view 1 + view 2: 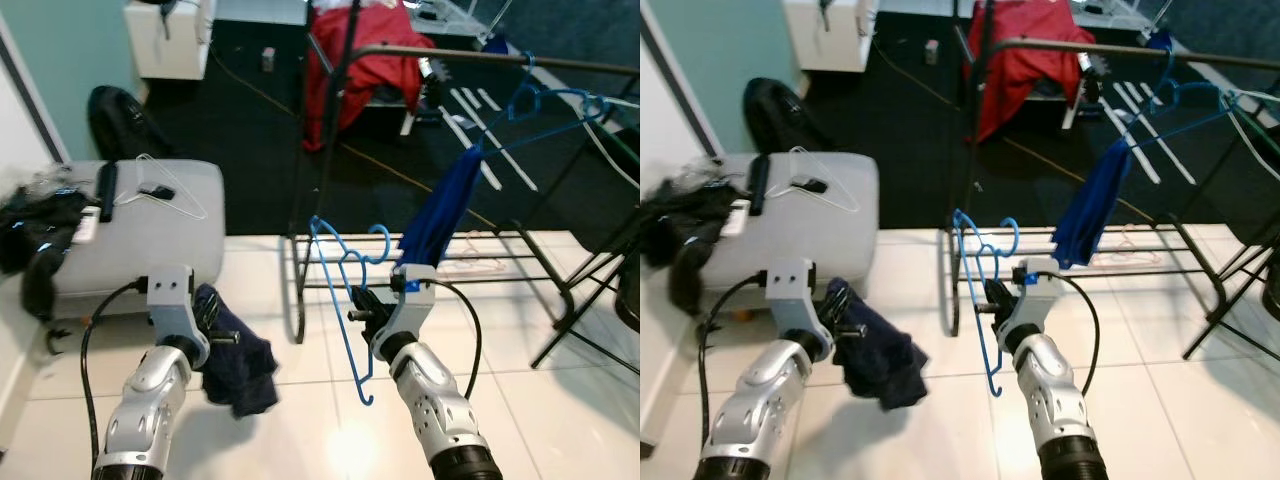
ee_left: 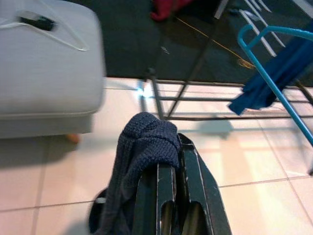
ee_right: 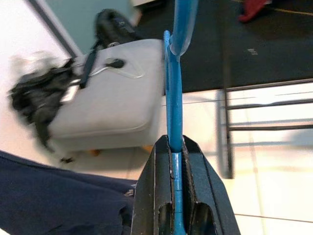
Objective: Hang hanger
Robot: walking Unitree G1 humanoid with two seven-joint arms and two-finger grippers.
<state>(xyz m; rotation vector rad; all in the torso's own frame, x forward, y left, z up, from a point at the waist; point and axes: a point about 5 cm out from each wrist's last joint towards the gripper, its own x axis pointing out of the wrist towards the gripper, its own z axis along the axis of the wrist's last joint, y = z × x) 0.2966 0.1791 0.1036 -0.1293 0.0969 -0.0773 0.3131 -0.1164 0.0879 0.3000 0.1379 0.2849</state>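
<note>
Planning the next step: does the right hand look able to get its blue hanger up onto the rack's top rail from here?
Probably yes. The right hand is shut on the blue hanger, and open air lies between it and the top rail, though the rail sits higher and farther off.

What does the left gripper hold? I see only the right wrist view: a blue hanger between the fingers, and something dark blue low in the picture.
Observer: The left gripper is shut on a dark knitted garment, which hangs from its fingers above the tiled floor.
Operator: Where is the rail for my hanger?
Observer: The dark rail of the clothes rack runs ahead of the right gripper and above it, toward the robot's right.
Operator: Is something already hanging there?
Observer: Yes, another hanger, also blue, hangs on the rail with a blue cloth draped from it. Your blue hanger is not on the rail yet.
</note>
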